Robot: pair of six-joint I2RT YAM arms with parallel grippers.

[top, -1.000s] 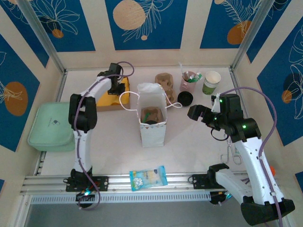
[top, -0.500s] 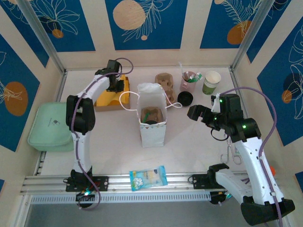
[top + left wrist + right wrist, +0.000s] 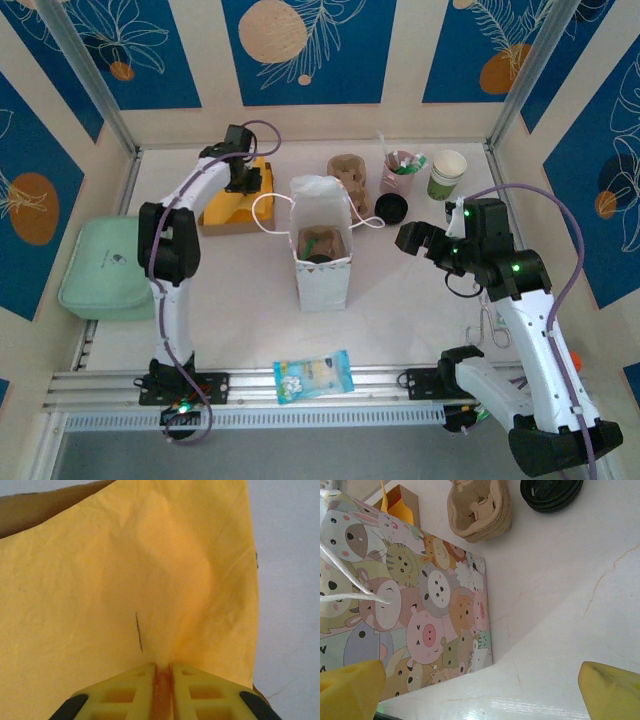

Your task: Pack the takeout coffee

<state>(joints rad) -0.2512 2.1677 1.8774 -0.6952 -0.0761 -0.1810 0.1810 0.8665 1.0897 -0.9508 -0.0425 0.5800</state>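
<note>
The coffee [image 3: 447,175] stands upright near the far right corner of the bench [image 3: 400,300]. It is a paper cup with a white rim and green patterned sides, and I can't see into it from here. Just left of it is the pink cup [image 3: 398,172], stuffed with stirrers and packets. Further left, by the far edge, is the carrier [image 3: 347,180], its wells empty. The black lid [image 3: 390,208] lies flat in front of the pink cup.

The bag [image 3: 322,250] stands open mid-bench, printed with cartoon animals. Something green and something dark lie in its bottom; I can't tell what.

My right gripper [image 3: 412,238] hangs right of the bag, in front of the coffee and well apart from it. Its fingers [image 3: 352,685] are spread wide with nothing between them. My left gripper [image 3: 243,182] is down at the cardboard tray [image 3: 222,227] toward the far left, its fingers [image 3: 140,685] pinched together on the yellow napkin [image 3: 125,580] lying in it.

A green box [image 3: 105,265] sits at the left edge and a snack packet [image 3: 313,375] at the near edge.
</note>
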